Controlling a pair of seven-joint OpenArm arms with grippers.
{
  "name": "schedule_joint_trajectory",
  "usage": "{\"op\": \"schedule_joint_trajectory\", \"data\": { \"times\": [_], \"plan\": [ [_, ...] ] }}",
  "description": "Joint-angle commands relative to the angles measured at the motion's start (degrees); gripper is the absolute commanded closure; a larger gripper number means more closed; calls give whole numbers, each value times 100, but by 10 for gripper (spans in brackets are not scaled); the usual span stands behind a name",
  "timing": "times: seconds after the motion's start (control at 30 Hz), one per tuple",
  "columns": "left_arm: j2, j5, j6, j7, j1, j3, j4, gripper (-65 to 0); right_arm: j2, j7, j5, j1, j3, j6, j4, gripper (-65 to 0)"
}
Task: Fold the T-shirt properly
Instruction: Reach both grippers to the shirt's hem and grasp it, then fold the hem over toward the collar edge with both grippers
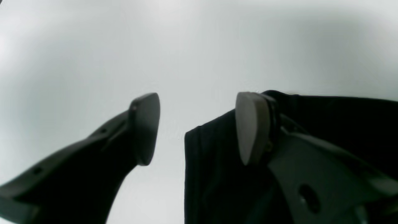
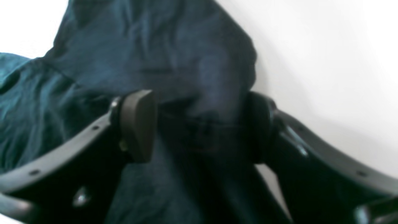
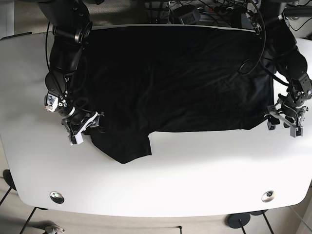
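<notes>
No text, label or number can be read anywhere (wrist views perhaps too blurred).

The right gripper stands with its jaws spread around a bunched fold of the dark T-shirt, which lies on the white table.

Even overhead light on the white table, soft shadows only. Both wrist views are blurry, wide-angle bent at the edges; the T-shirt reads nearly featureless black except in the right wrist view, where its folds show dark blue-teal.
</notes>
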Motion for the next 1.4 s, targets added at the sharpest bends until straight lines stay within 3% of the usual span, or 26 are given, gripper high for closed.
{"op": "schedule_joint_trajectory", "data": {
  "times": [0.03, 0.1, 0.13, 0.47, 0.73, 0.8, 0.83, 0.9, 1.17, 1.4],
  "plan": [
    [-169, 173, -26, -153, -147, -93, -98, -450, 56, -239, -114, 46, -9, -1, 34, -201],
    [-169, 208, -26, -162, -156, -84, -273, -465, 56, -239, -114, 54, -9, -1, 25, -36],
    [-169, 208, -26, -162, -182, -84, -344, -465, 56, -248, -114, 63, -9, -1, 25, -24],
    [-98, 199, -87, -153, -340, -49, -1082, -464, 48, -248, -70, 54, -9, -1, 25, -24],
    [-2, 190, -87, -188, -463, 364, -1724, -454, 48, -248, -70, 54, 0, -1, 52, -24],
    [-2, 199, -87, -188, -499, 461, -1733, -335, 48, -248, -70, 72, 0, -1, 52, -22],
    [-2, 199, -87, -188, -499, 461, -1724, -182, 48, -248, -70, 72, 0, -1, 61, -21],
    [-2, 199, -87, -197, -516, 461, -1706, 0, 56, -248, -70, 81, 35, -1, 140, -21],
    [253, 199, -369, -127, -33, 434, 606, 0, 39, -1408, -61, -350, 44, -1, 2610, -21],
    [350, 199, -791, 550, 512, 109, 1872, 0, 39, -2217, 0, -1062, 53, -1, 4412, -21]
  ]
}}
